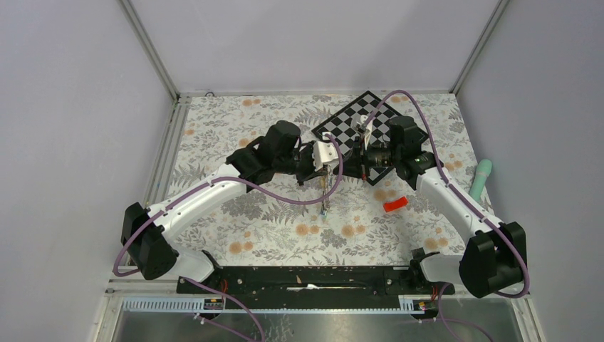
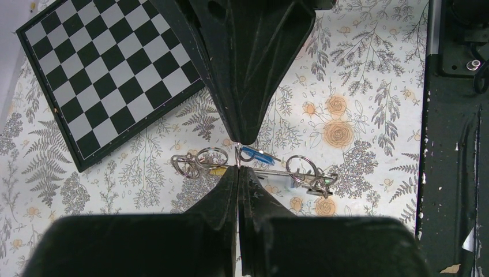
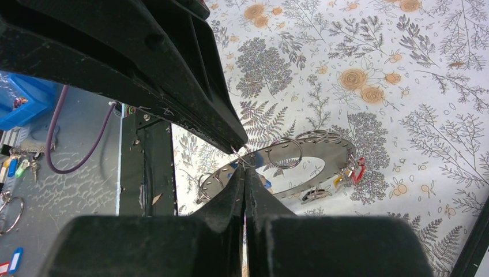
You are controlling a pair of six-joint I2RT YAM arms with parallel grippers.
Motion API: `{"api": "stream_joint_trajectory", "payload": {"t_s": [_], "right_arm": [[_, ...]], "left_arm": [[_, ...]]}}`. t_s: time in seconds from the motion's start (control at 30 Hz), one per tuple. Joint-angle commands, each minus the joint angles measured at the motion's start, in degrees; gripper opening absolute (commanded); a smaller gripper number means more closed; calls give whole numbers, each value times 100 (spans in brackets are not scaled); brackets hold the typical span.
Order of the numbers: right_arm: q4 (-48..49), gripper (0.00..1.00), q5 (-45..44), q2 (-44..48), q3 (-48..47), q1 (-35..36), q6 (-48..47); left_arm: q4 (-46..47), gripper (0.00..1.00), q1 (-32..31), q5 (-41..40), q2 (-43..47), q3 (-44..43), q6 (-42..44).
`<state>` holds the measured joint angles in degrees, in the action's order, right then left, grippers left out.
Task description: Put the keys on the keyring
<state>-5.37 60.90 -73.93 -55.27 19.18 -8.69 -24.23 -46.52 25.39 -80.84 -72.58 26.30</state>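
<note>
**Step in hand.** Both arms meet above the desk (image 1: pixel 271 228) with the keyring (image 3: pixel 331 150) carried between them, clear of the surface. The right gripper (image 3: pixel 245 164) has its jaws pinched tight on a small wire loop at the keyring. The left gripper (image 2: pixel 238 156) is likewise closed down. It sees the keyring edge-on, running to either side of its tips. Whether it bites the rim itself or one of the small wire loops there, I cannot tell. In my judgement this is a threading or re-gripping stage, not a fetch.

**Next move.** It calls for one gripper to hold the keyring steady while the other lets go and works or collects a key. If both let go, the keyring would drop.

**Count.**
- Grippers: two.
- Keyring: one.
- The keys (image 3: pixel 358 168) hanging on it: at least three by tag. These are the red one marked, a blue tag (image 2: pixel 256 154) and a yellow tag (image 2: pixel 218 171). Further tags are unclear.
- Chequered board (image 1: pixel 356 120): one, beyond both grippers.
- Red block (image 1: pixel 395 205): one, on the desk nearer than the right gripper.
</note>
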Motion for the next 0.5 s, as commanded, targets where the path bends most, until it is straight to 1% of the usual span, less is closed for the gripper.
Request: {"api": "stream_joint_trajectory", "payload": {"t_s": [0.0,0.4,0.43,0.47], "right_arm": [[89,0,-114,-16,14,24,-77],[176,0,-85,85,226,24,-181],[211,1,-61,100,260,24,-178],[251,4,-37,123,295,27,-177]], "left_arm": [[376,0,-32,308,279,-32,-3],[384,0,41,501,315,-40,-47],[388,0,53,535,322,-51,-61],[397,0,67,573,320,-53,-77]]}}
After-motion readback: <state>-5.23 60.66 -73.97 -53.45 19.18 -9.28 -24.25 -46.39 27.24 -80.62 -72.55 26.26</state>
